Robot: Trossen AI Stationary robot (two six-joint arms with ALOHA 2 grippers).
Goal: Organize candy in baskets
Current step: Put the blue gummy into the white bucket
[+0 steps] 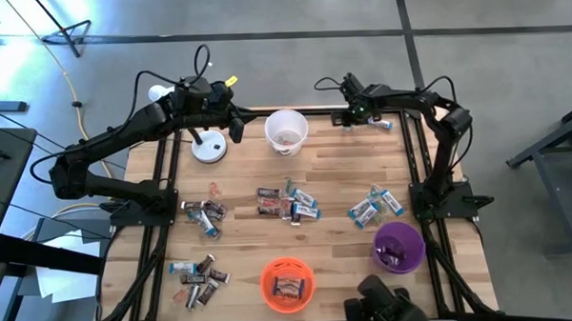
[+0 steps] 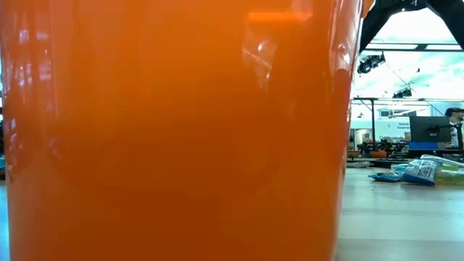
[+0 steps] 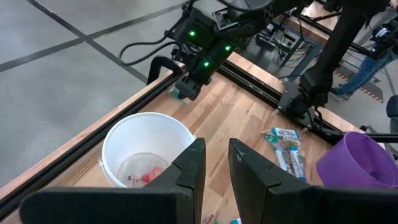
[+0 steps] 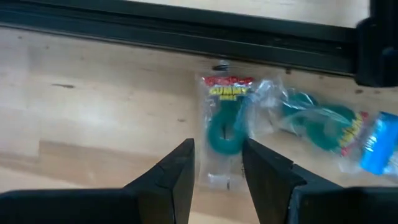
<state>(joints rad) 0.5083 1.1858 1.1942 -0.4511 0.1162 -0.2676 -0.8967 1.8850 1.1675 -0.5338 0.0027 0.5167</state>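
Right tool [image 4: 216, 163] hangs at the counter's [image 1: 334, 178] far edge, fingers apart, empty, over a gummy ring packet [image 4: 224, 127]; judgement: straddle its width, descend squarely. Left tool [image 3: 214, 165], narrowly apart and empty, waits beside the white basket [image 1: 286, 132]

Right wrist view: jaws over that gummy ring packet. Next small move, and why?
Probably lower the right gripper straight down and close on the gummy ring packet. The jaws stand open with the packet lying flat on the table in the gap between them, beside a second clear packet. Nothing is held yet. The left gripper waits by the white basket.
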